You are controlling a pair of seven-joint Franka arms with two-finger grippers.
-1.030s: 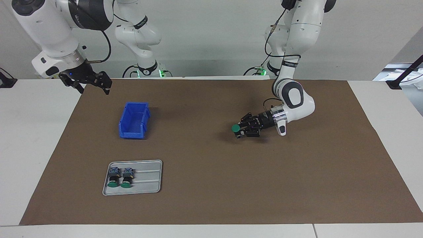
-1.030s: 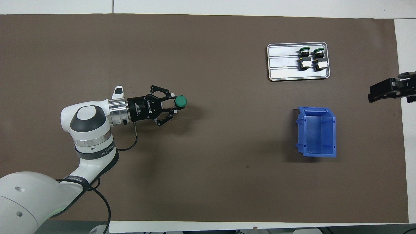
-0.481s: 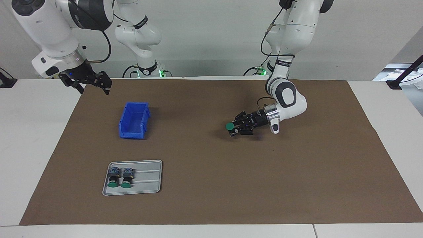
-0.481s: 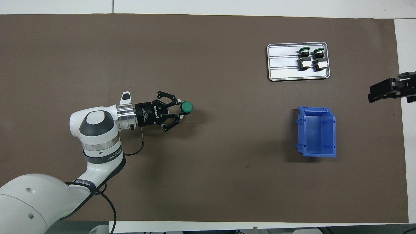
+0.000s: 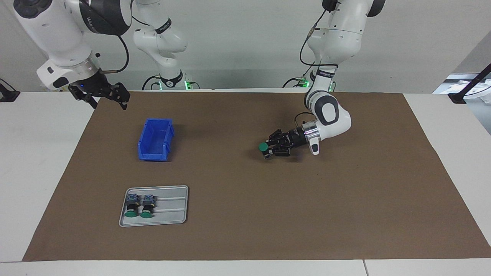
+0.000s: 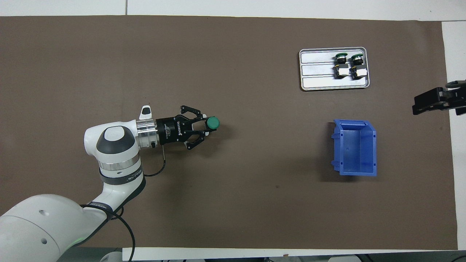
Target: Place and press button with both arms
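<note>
The left gripper (image 5: pixel 268 150) pinched the green-capped, black-bodied push-button (image 5: pixel 263 147) low over the brown mat (image 5: pixel 345 214), cap toward nine o'clock in the facing view. This looked like the placing step. The right gripper (image 5: pixel 103 97) waited, spread; pressing would likely follow.

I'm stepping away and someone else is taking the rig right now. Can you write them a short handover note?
Left gripper: shut on a green-capped button, low over the middle of the brown mat.
Right gripper: open, empty, waiting above the mat's edge at its own end.
Two more buttons lie side by side in the grey tray; the blue bin, nearer the robots, looks empty.
Done: one button picked up.
Left: set it down, then press it using both arms.
</note>
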